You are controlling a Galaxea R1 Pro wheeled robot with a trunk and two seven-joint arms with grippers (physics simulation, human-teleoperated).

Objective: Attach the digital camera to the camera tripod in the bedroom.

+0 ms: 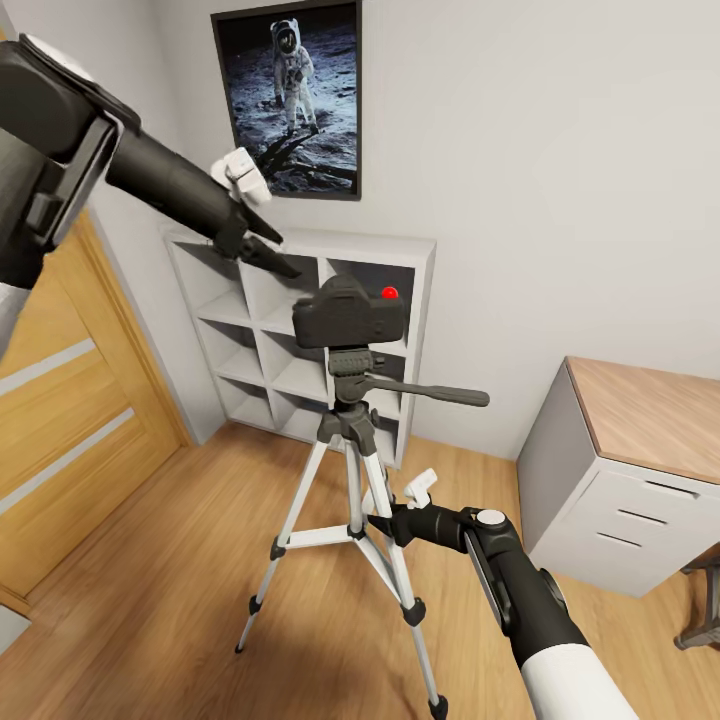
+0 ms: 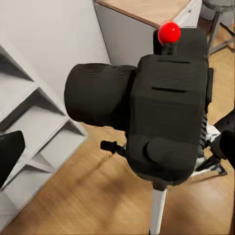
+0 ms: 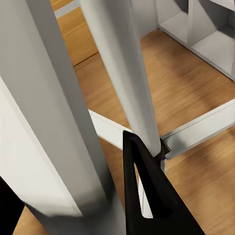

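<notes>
The black digital camera [image 1: 348,312], with its red dot, sits on top of the camera tripod's [image 1: 352,470] dark grey head, and the pan handle points right. My left gripper [image 1: 276,250] hangs open just up and left of the camera, apart from it. In the left wrist view the digital camera [image 2: 166,112] is close, and a silver leg of the camera tripod [image 2: 156,210] shows beneath it. My right gripper [image 1: 385,520] is low at the tripod's legs. In the right wrist view a thick silver leg [image 3: 54,112] lies between its black fingers [image 3: 147,196].
A white cube shelf [image 1: 300,340] stands against the wall behind the tripod, under an astronaut poster [image 1: 290,100]. The oak door [image 1: 60,420] is at the left. A grey drawer unit with a wooden top [image 1: 630,470] stands at the right, with a chair leg [image 1: 705,600] beside it.
</notes>
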